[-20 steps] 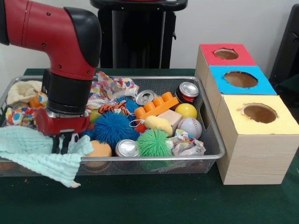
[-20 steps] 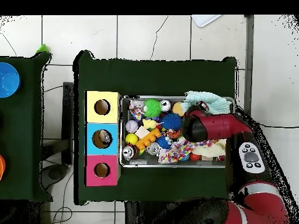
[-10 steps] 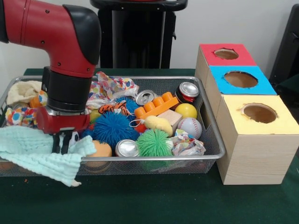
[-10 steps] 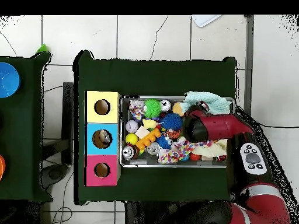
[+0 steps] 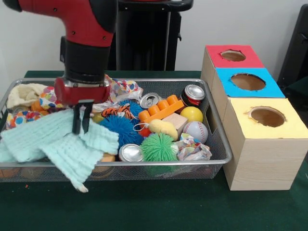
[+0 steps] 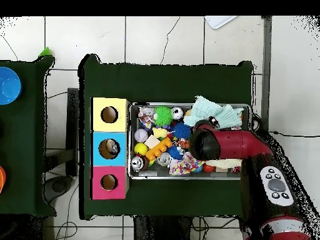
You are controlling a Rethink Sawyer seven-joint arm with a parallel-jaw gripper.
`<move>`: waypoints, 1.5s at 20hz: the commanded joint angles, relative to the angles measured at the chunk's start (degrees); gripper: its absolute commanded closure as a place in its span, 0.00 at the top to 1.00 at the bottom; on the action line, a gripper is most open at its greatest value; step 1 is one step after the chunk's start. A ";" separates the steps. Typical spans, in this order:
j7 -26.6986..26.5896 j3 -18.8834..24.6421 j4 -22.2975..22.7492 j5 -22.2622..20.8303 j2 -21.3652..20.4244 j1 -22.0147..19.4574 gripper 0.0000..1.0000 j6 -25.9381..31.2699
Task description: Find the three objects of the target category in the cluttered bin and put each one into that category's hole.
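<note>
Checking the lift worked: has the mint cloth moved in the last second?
Yes. The mint cloth, pinched in the tool, has risen a little and shifted toward the boxes.

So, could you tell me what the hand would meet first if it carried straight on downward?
The pale mint-green waffle cloth already pinched in the hand; what lies beneath it is hidden.

We see the bin on the table, with three boxes in a row just beside its right end. A cloth drapes over the bin's front rim near the left corner. Two cans lie toward the back right corner, a third can and a spiky ball against the front rim, and a baseball near the right wall.
</note>
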 commanded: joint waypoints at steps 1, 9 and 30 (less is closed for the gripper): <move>11.36 -0.19 13.33 5.40 -6.14 4.39 0.00 9.36; 16.30 -5.03 18.64 10.27 -9.10 11.08 0.00 8.31; 19.51 -13.34 21.57 20.37 -8.38 21.94 0.00 4.62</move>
